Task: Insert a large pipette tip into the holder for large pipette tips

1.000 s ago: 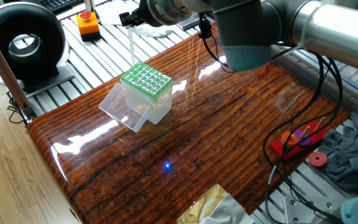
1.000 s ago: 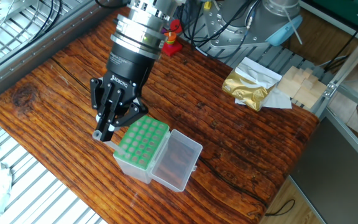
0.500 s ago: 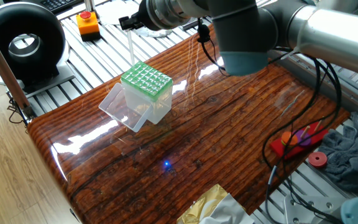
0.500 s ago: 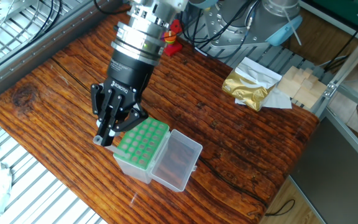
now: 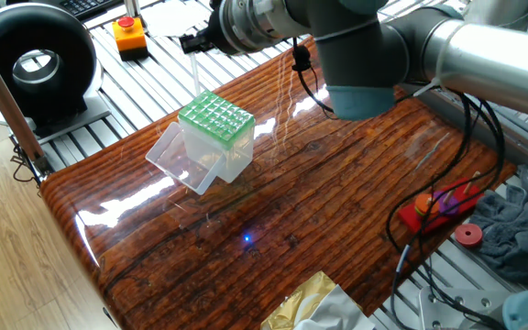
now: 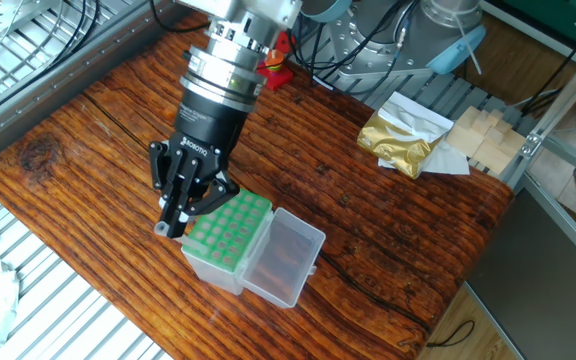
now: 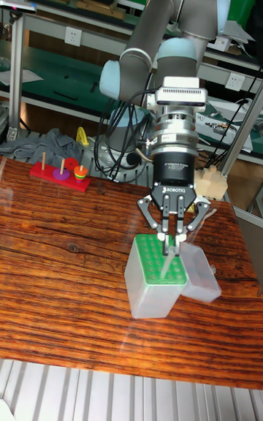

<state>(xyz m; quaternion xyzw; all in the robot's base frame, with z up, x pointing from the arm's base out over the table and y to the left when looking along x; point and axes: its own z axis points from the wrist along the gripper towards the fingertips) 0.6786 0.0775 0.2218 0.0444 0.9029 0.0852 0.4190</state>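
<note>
The holder for large pipette tips [image 5: 216, 117] is a clear box topped by a light-green grid, with its clear lid [image 5: 174, 156] hinged open beside it. My gripper [image 5: 195, 42] hangs above the holder's far edge, shut on the large pipette tip [image 5: 194, 71], a translucent cone pointing down at a slant. The tall fixed view shows the gripper [image 7: 172, 234] over the green grid [image 7: 155, 254], with the tip [image 7: 169, 254] reaching down to it. Whether its point is inside a hole I cannot tell. From the other side, the gripper [image 6: 173, 222] covers part of the tip at the holder's [image 6: 226, 232] left edge.
A red base with pegs and rings [image 5: 443, 203] lies at the table's right edge, beside a grey cloth [image 5: 521, 229]. A gold foil bag [image 6: 398, 140] and wooden blocks [image 6: 483, 135] sit at one end. An orange button box [image 5: 129, 35] and black round device [image 5: 35, 64] stand off the table.
The gripper has sunk a little with the tip and edged closer to the holder's grid. The holder and its lid have not moved.
</note>
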